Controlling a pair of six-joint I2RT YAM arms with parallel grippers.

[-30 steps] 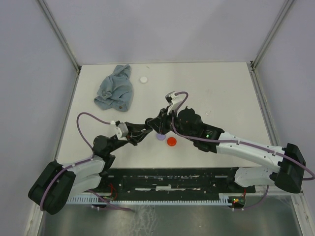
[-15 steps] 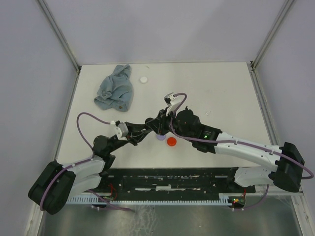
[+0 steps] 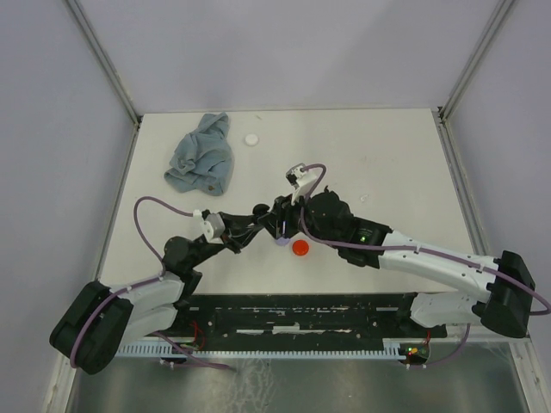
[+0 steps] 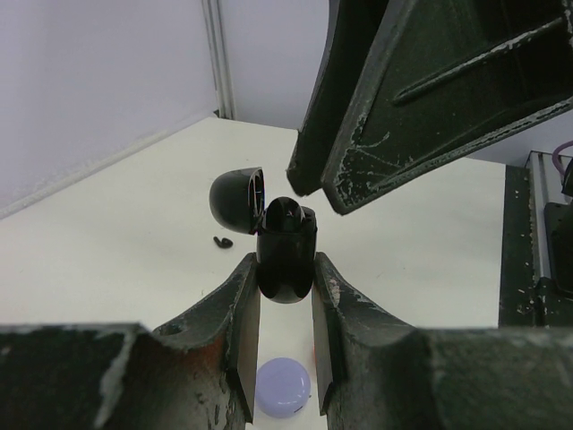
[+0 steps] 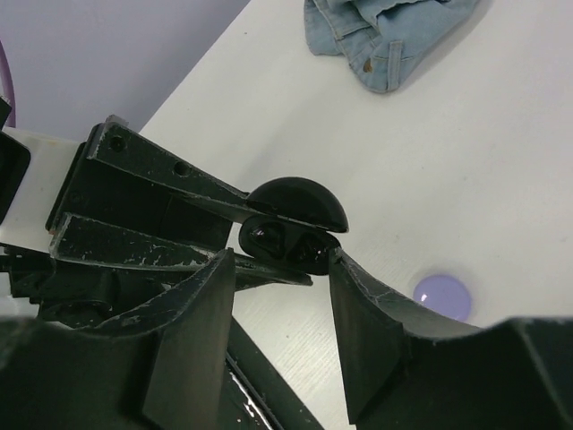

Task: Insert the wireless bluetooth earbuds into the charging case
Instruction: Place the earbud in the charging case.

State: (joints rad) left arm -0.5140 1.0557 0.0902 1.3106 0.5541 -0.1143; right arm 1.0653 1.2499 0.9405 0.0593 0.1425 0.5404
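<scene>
My left gripper [image 4: 285, 278] is shut on the black charging case [image 4: 286, 255], holding it upright above the table with its lid [image 4: 235, 197] swung open. Glossy black earbuds [image 5: 286, 240] show in the case's wells in the right wrist view. My right gripper [image 5: 282, 258] stands open right over the case mouth, nothing between its fingers [image 4: 430, 81]. In the top view both grippers meet at the table's middle [image 3: 277, 224]. A tiny black bit [image 4: 221, 240] lies on the table behind the case.
A lavender disc [image 3: 281, 242] lies directly under the grippers, a red disc [image 3: 300, 248] just right of it. A crumpled blue cloth [image 3: 203, 155] and a small white disc [image 3: 250, 138] are at the back left. A tiny pale bit [image 3: 362, 199] lies to the right.
My right gripper's jaws have opened over the case, and the right arm has edged slightly left. The left gripper keeps its hold on the case.
</scene>
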